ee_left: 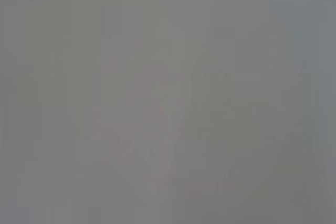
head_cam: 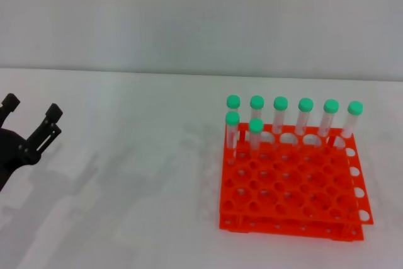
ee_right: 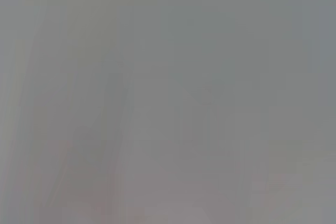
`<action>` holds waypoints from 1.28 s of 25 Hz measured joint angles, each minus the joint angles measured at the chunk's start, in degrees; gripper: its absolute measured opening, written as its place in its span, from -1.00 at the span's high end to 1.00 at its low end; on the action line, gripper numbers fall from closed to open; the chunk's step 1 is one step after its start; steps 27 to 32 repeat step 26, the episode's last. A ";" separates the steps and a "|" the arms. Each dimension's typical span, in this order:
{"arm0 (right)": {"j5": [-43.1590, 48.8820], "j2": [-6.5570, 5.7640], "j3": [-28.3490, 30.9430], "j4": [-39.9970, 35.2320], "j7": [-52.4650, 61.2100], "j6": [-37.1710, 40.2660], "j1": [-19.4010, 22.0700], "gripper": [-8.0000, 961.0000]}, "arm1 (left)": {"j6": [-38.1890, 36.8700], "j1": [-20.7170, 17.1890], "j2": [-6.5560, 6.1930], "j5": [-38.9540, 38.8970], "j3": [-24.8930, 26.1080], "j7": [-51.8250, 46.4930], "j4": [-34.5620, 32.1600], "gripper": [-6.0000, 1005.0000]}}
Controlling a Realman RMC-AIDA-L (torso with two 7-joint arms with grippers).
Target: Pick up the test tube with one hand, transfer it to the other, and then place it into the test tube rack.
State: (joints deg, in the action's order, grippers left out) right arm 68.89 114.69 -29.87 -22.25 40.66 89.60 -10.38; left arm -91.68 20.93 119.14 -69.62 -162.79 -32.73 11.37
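a pale white counter (head_cam: 138,174) runs back to a plain grey wall (head_cam: 201,17). the orange test tube rack (head_cam: 289,184) holds eight green-capped tubes (head_cam: 281,114) along its far rows. well left of the rack, the left claw (head_cam: 31,110) hovers, fingers apart, empty.

only the left arm's matte black two-finger end effector (head_cam: 31,110) shows, in the head view: slim black fingers ending in squared, blocky tips (head_cam: 54,112), with bare linkage bars running back into a dark, rounded black body.
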 joint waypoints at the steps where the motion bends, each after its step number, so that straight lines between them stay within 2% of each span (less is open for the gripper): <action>1: -0.01 0.00 1.41 1.51 -1.60 0.58 0.30 -0.51 | 0.12 0.13 0.02 -0.45 0.01 0.10 -0.24 -0.75; 4: -0.02 0.01 3.85 5.50 -6.00 1.19 0.93 -0.51 | 1.22 0.64 -0.01 -1.66 0.02 1.09 -2.14 -0.75; 10: -0.23 0.01 4.43 9.11 -10.83 0.57 0.86 -0.51 | 2.84 1.74 0.08 -2.14 0.02 3.49 -3.23 -0.75; 16: -2.11 0.01 4.58 9.97 -11.35 1.06 0.12 -0.51 | 2.90 2.92 -0.09 -3.14 0.02 3.42 -3.63 -0.75; 32: -2.46 0.17 4.52 11.57 -14.25 -1.22 -1.60 -0.51 | 2.91 2.40 0.08 -3.22 -0.07 3.28 -3.85 -0.75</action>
